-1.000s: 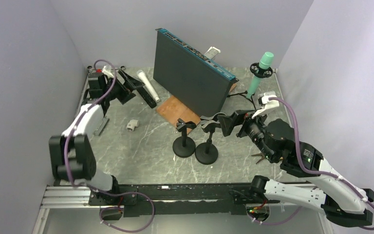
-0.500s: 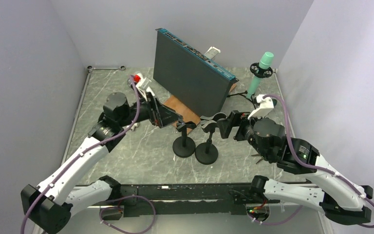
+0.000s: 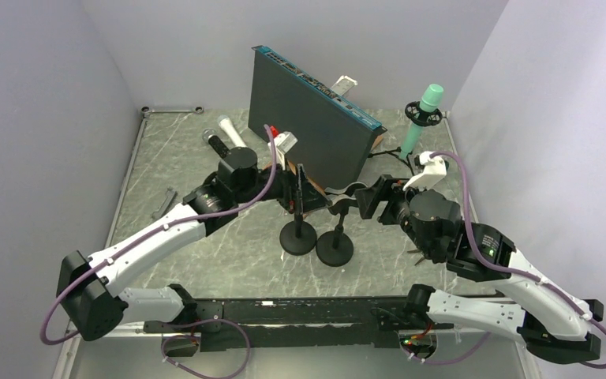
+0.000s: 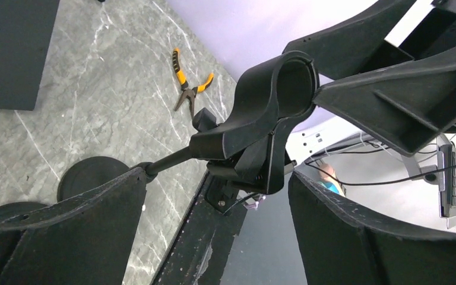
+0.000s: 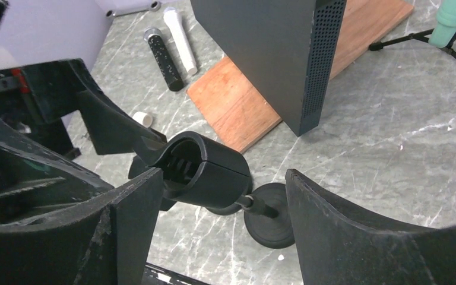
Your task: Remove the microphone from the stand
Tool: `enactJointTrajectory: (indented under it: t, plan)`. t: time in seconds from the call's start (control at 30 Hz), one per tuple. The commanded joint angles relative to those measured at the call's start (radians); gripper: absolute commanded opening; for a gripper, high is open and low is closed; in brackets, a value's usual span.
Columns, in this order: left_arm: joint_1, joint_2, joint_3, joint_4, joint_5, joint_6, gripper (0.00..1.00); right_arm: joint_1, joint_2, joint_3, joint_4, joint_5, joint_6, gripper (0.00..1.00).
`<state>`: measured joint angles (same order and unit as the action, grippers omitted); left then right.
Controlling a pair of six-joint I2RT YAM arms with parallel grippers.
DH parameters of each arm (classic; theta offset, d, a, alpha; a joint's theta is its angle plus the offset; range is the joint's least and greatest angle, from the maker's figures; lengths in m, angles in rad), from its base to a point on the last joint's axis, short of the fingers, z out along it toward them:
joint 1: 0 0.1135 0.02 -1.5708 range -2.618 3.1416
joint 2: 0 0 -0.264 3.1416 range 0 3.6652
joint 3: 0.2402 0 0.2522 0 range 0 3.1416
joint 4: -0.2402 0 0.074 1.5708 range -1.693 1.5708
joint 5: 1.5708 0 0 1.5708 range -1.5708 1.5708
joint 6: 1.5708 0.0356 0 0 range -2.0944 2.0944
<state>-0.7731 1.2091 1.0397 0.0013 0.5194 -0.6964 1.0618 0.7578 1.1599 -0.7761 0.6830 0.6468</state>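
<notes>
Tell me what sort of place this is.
Probably a robotics lab test cell: plain partition walls box in a marble-patterned tabletop, two robot arms are bolted to a rail at its edge, and audio props like desk microphone stands are laid out.

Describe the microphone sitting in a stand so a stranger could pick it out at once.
Start at the tall black rack unit standing on edge at the back. To its right, by the far corner, a tripod stand holds the mint-green microphone head up. Unlike it, the white microphone and the black microphone lie flat at far left.
</notes>
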Motion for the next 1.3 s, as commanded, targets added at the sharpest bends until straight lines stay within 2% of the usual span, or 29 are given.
enactJointTrajectory:
  t: [0.0, 0.1, 0.2, 0.53, 0.63, 0.77, 1.07, 1.17, 1.27]
  plan:
    - [-0.032, 0.016, 0.045, 0.071, -0.036, -0.011, 0.90, 0.001, 0.010, 0.015, 0.060, 0.009, -0.022, 0.76]
    - [-0.044, 0.036, 0.060, 0.065, -0.053, -0.017, 0.79, 0.000, 0.035, 0.026, 0.031, 0.029, -0.017, 0.72]
    - [-0.062, 0.055, 0.088, 0.032, -0.074, -0.004, 0.74, 0.001, 0.045, 0.020, 0.011, 0.028, -0.012, 0.62]
    - [-0.116, 0.085, 0.073, 0.001, -0.123, 0.018, 0.53, 0.001, 0.081, -0.030, -0.042, -0.031, -0.007, 0.43]
    - [-0.134, 0.094, 0.056, -0.038, -0.141, 0.027, 0.48, 0.001, 0.086, -0.065, -0.061, -0.063, 0.009, 0.41]
    - [-0.154, 0.102, 0.026, -0.063, -0.172, 0.042, 0.46, 0.001, 0.079, -0.133, -0.062, -0.109, 0.049, 0.40]
    - [-0.184, 0.099, -0.015, -0.121, -0.228, 0.063, 0.45, 0.001, 0.068, -0.287, -0.026, -0.170, 0.145, 0.51]
    - [-0.186, 0.092, 0.013, -0.149, -0.233, 0.080, 0.49, 0.001, 0.073, -0.279, -0.027, -0.163, 0.142, 0.55]
    - [-0.186, 0.093, 0.068, -0.186, -0.230, 0.102, 0.63, 0.000, 0.074, -0.232, -0.042, -0.129, 0.120, 0.62]
